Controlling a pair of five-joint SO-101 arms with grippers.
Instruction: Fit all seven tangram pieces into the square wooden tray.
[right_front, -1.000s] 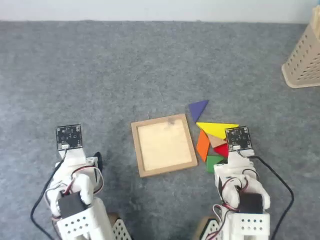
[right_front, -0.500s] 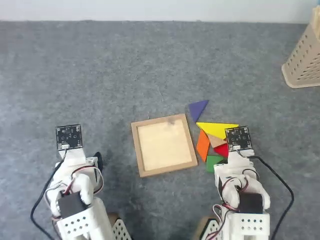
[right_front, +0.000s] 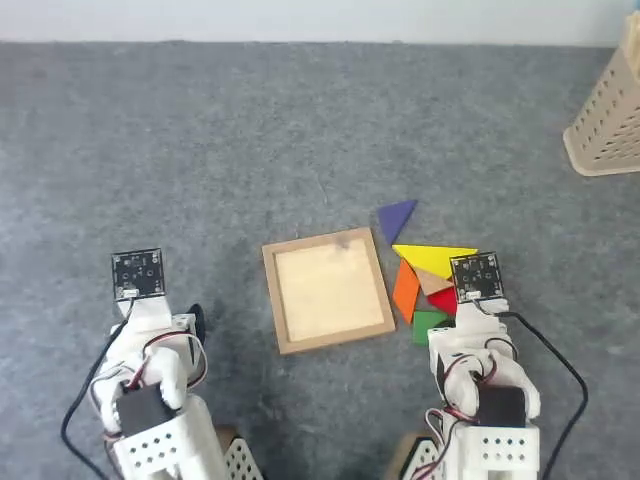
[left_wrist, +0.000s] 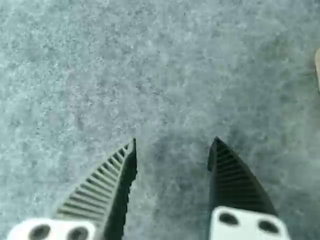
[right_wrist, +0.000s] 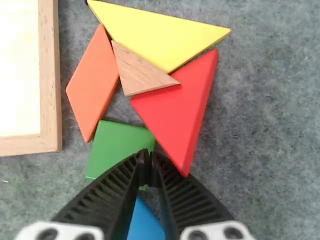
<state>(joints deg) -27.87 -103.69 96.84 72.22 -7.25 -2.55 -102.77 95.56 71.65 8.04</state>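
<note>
Nothing has moved since the earlier frames. Left gripper (left_wrist: 172, 145) fingers stand wide apart over grey carpet (left_wrist: 150, 60), holding nothing. Right gripper (right_wrist: 148, 154) fingers are pressed together, empty, with their tips above the green wooden square (right_wrist: 117, 147). All seven pieces lie beside the square wooden tray (right_wrist: 49, 75): that square, one yellow triangle (right_wrist: 160, 35), one red triangle (right_wrist: 180, 110), one orange parallelogram (right_wrist: 92, 82), one small plain-wood triangle (right_wrist: 137, 75), one blue piece (right_wrist: 145, 222) under the gripper, and one purple triangle (right_front: 398, 214) set slightly apart. One beige perforated basket (right_front: 610, 110) stands well away.

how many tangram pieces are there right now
7, all outside the tray: purple triangle apart, farther off; yellow, orange, wooden, red and green clustered beside it; blue under the right gripper.
</note>
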